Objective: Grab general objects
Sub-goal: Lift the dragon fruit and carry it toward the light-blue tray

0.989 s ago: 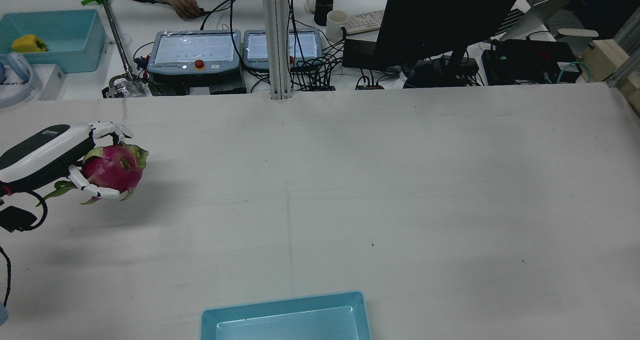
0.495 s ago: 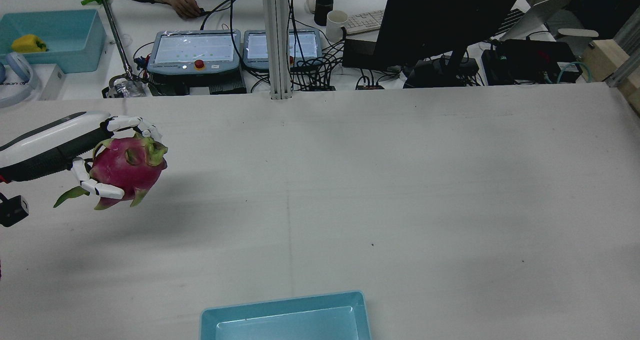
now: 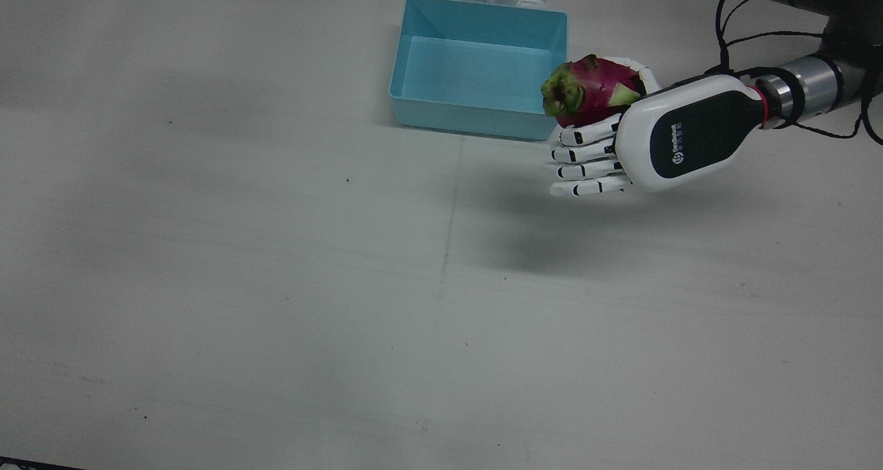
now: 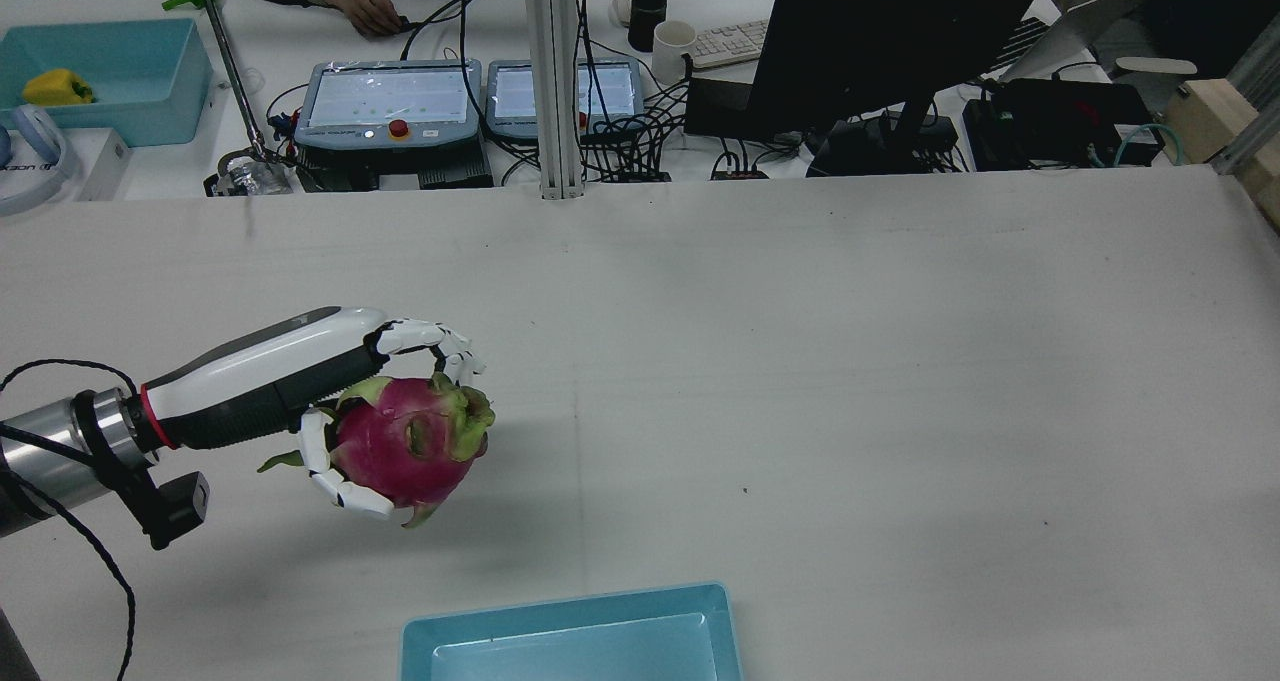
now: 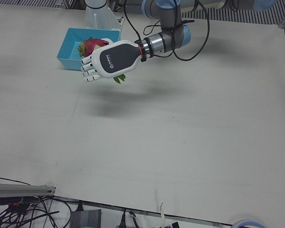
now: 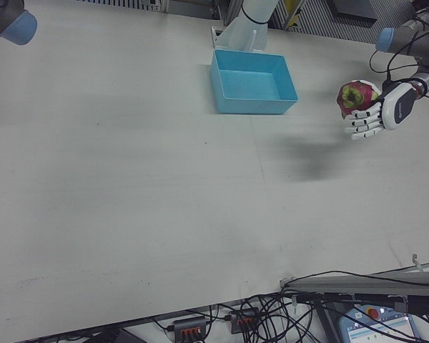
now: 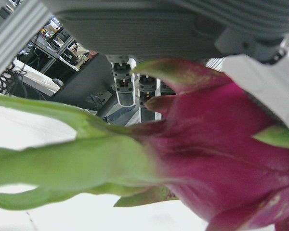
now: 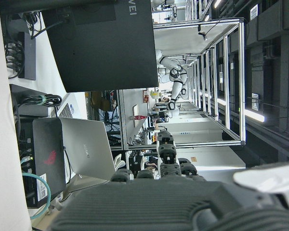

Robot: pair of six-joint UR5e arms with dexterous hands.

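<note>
Front view: left hand had its fingers curled round the dragon fruit, held above the table right beside the blue bin; a slip looked possible, smooth skin. Rear view: fruit pink, green-tipped scales. Right hand's fingers: couldn't tell

Glossy plastic left hand – matt, scaly dragon fruit – smooth plastic tray.
</note>
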